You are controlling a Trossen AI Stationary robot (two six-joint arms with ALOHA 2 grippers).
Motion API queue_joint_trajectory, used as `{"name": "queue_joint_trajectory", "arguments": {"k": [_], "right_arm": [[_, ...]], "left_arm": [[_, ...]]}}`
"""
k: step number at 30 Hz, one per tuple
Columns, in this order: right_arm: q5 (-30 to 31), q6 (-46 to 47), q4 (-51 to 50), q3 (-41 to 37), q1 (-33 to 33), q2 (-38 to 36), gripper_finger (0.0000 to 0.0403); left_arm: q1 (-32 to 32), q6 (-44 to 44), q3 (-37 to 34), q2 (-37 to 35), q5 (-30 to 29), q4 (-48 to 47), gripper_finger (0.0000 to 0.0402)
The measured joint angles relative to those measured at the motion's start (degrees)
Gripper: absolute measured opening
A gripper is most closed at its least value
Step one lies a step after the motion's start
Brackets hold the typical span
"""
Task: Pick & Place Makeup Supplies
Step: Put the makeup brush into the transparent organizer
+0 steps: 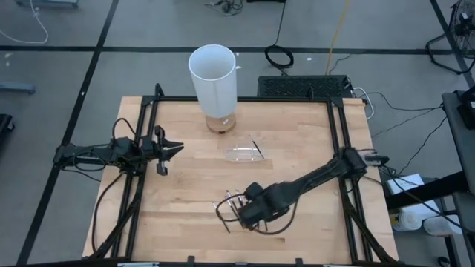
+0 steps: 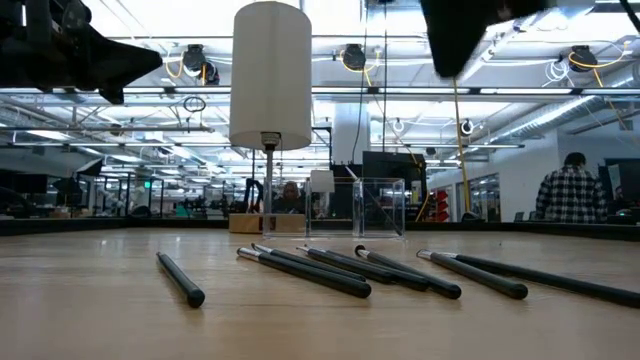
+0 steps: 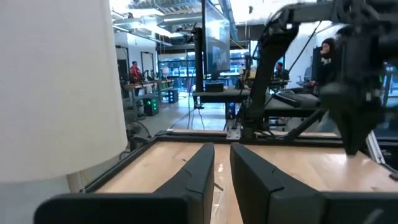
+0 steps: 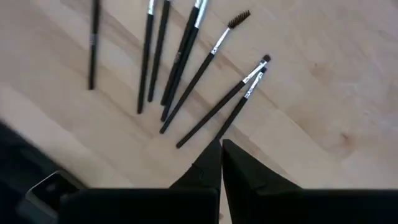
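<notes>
Right gripper (image 4: pixel 221 146) fingers pressed shut, empty, hovers over makeup brushes (image 4: pixel 186 68) fanned flat near tabletop's front edge; handle ends point toward it. Left gripper (image 1: pixel 172 148) near left edge, slightly parted, empty, farther off.

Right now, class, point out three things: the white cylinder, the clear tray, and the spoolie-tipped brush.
white cylinder (image 1: pixel 214 78): high view, on its outer wall.
clear tray (image 1: pixel 245 154): high view, on its transparent body.
spoolie-tipped brush (image 4: pixel 205 67): right wrist view, on its dark handle.
</notes>
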Motion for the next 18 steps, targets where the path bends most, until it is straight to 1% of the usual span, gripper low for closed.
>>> {"name": "queue_joint_trajectory", "arguments": {"k": [2,4,8,13,15,18], "right_arm": [[1.00,0.97,0.40,-0.55,0.29,1.55,0.0005],[0.91,1.01,1.96,-1.39,0.33,3.06,0.0019],[1.28,1.50,6.52,-4.28,0.12,3.58,0.0073],[0.88,9.30,8.03,-8.42,-0.39,3.76,0.0146],[1.06,11.39,8.50,-9.69,-0.39,3.59,0.0167],[0.96,13.68,9.83,-11.85,-0.32,3.48,0.0186]], "left_arm": [[0.00,-0.02,0.00,0.02,0.00,1.01,0.0062],[0.00,-0.02,-0.01,0.00,0.00,2.10,0.0063],[0.00,0.18,-0.01,0.02,0.00,4.00,0.0062],[0.00,2.08,0.00,0.02,-0.02,5.75,0.0063],[0.00,2.78,-0.01,0.02,-0.02,5.70,0.0062],[0.00,2.95,-0.01,0.02,-0.02,5.68,0.0062]]}}
